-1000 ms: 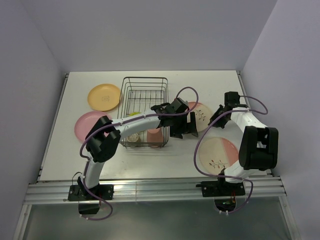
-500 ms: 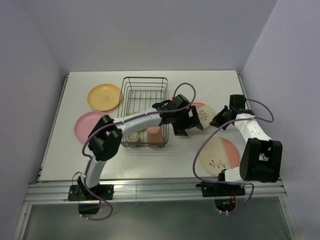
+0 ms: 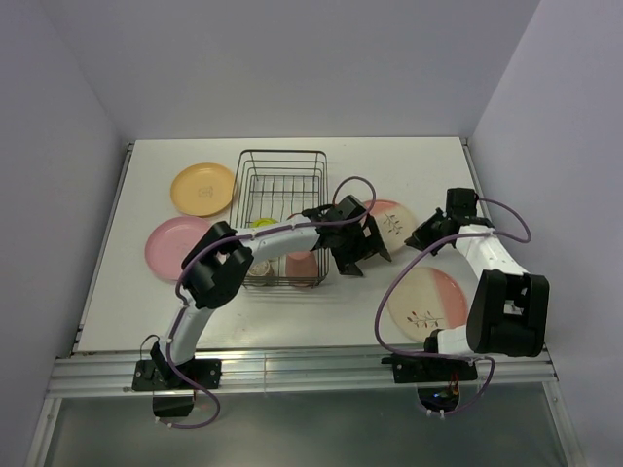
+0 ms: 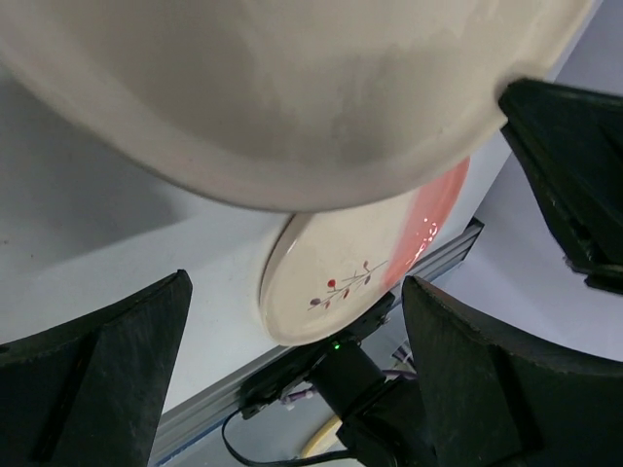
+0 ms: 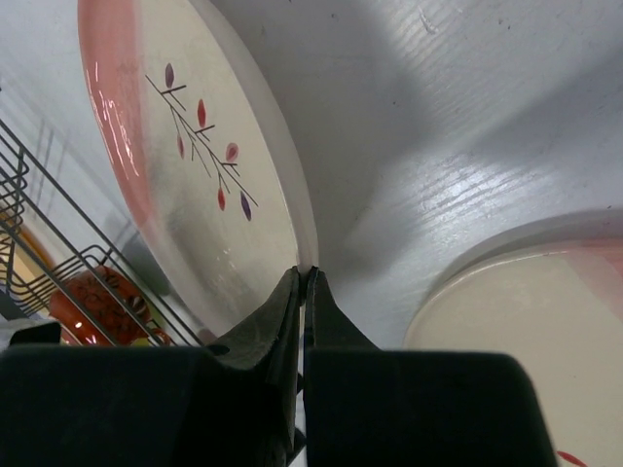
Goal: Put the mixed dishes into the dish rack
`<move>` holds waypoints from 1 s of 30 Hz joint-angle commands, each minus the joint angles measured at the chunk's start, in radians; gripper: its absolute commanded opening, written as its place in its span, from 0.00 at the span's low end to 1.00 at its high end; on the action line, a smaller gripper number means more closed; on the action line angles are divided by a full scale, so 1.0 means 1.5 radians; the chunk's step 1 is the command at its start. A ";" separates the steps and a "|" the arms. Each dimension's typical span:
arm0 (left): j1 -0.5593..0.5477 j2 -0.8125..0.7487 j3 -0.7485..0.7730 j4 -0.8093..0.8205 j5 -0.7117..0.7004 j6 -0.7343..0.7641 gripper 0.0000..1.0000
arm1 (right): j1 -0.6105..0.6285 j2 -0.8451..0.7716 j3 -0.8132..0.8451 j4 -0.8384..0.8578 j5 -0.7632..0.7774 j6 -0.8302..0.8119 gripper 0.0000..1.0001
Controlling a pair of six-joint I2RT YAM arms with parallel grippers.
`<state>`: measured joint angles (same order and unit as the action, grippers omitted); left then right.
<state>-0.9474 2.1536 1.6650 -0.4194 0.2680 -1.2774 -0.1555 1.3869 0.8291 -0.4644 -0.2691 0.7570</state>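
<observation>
Moved: since a second ago, the left arm (image 3: 277,236) is found shifted a little to the right at the elbow, and the left pincer (image 3: 365,261) is set lower against the near-left side of the twig plate (image 3: 394,219). The right arm (image 3: 492,258) is shifted only slightly to the right, while the right pincer (image 3: 421,239) is kept at the plate's right rim.
Left pincer: spread almost fully wide, with nothing clamped. Its dark fingers (image 4: 107,370) are seen at the lower corners of the left wrist view, and a cream face of the twig plate fills the top. Contact cannot be told.
Right pincer: closed tight with the twig plate's rim held between. The pressed fingertips (image 5: 282,311) are set against the twig plate's rim.
Twig plate: held up off the surface (image 3: 146,311) just right of the dish rack (image 3: 282,165), between the two pincers. A shadow is cast under its right edge, which appears raised.
Pink-and-cream plate (image 3: 438,287): laid flat nearer the right arm's base, close to the twig plate but apart from it.
Dish rack: placed mid-surface. The lime-green bowl (image 3: 261,224), salmon-pink cup (image 3: 300,265) and grey-beige cup (image 3: 258,268) are held in its near end. The red-brown mug (image 5: 107,302) is glimpsed through the wires.
Left side: the orange-yellow plate (image 3: 204,188) and the pink plate (image 3: 170,243) are laid flat beside the rack, the latter partly hidden by the left arm.
</observation>
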 commanded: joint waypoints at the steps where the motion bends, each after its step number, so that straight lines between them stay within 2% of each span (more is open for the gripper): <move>1: 0.006 0.002 -0.009 0.061 0.010 -0.040 0.95 | -0.005 -0.045 -0.005 0.062 -0.040 0.030 0.00; 16: 0.035 0.067 0.060 0.088 0.045 -0.101 0.94 | -0.014 -0.108 -0.061 0.087 -0.060 0.054 0.00; 30: 0.059 0.090 0.068 0.119 0.051 -0.129 0.93 | -0.030 -0.148 -0.107 0.095 -0.083 0.051 0.00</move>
<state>-0.8757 2.2761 1.7199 -0.2920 0.3443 -1.4395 -0.1909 1.2156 0.6739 -0.3969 -0.3279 0.8223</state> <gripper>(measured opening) 0.929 0.020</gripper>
